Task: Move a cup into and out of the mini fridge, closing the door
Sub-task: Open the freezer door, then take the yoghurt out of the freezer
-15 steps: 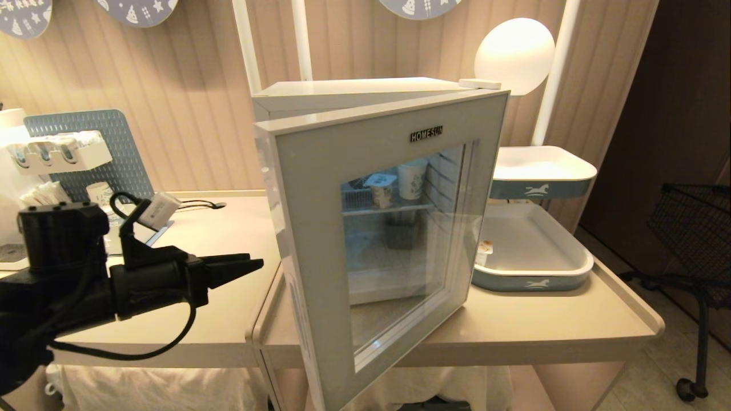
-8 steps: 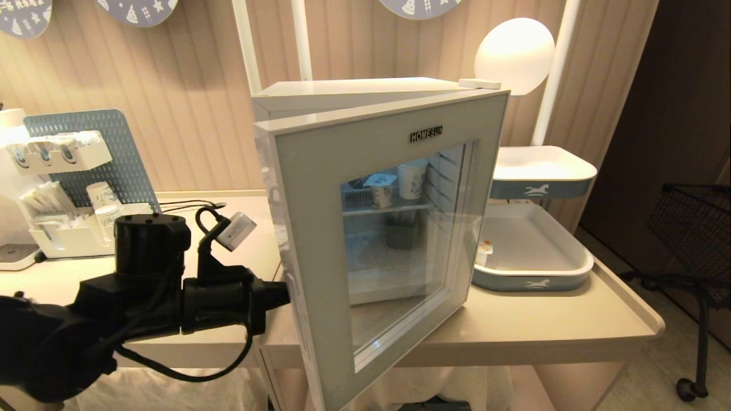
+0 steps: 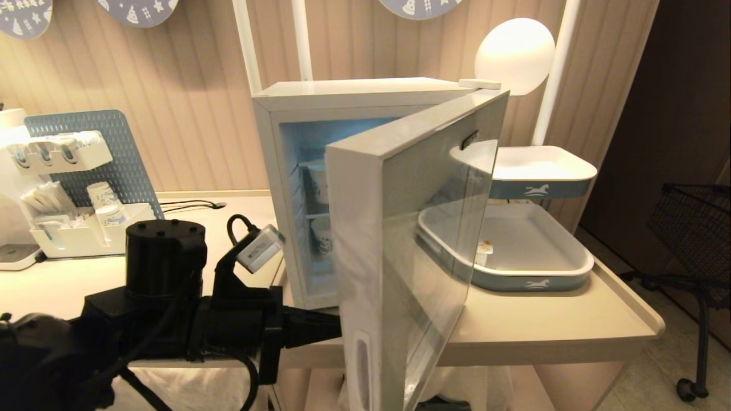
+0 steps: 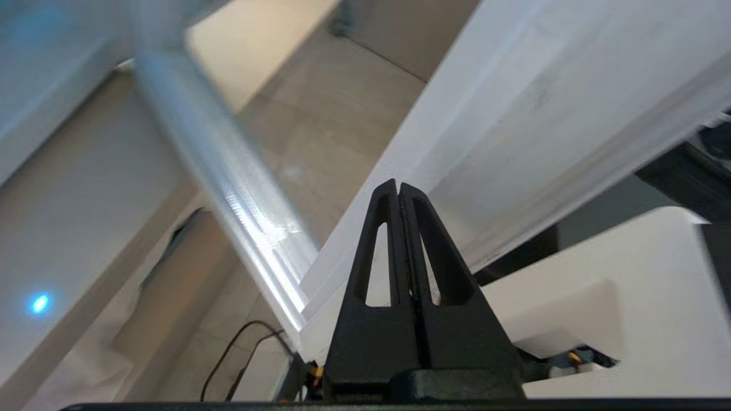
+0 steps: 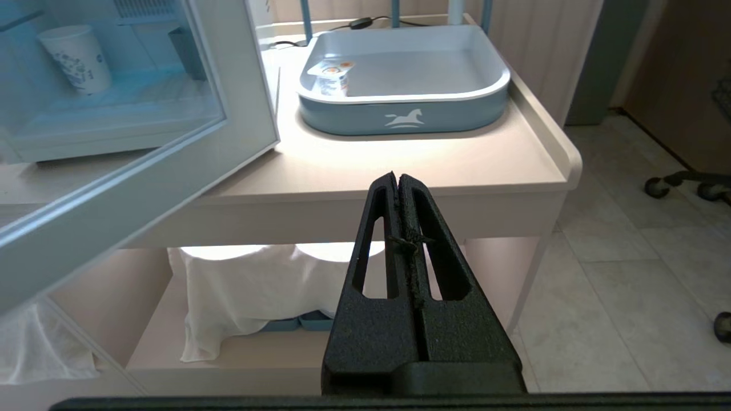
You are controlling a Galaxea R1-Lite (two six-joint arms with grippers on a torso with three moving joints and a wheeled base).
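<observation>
The mini fridge [image 3: 354,94] is set on a table [image 3: 548,328], with its door [image 3: 400,245] swung out toward the camera, hinged at the right. A paper cup [image 5: 77,57] is placed inside the fridge. To the right of the fridge, a tray [image 3: 531,282] is laid on the table, and a small lidded cup [image 5: 332,77] is kept in the tray's corner nearest the fridge. At the door's left edge, the left gripper [image 3: 328,326] is positioned.
</observation>
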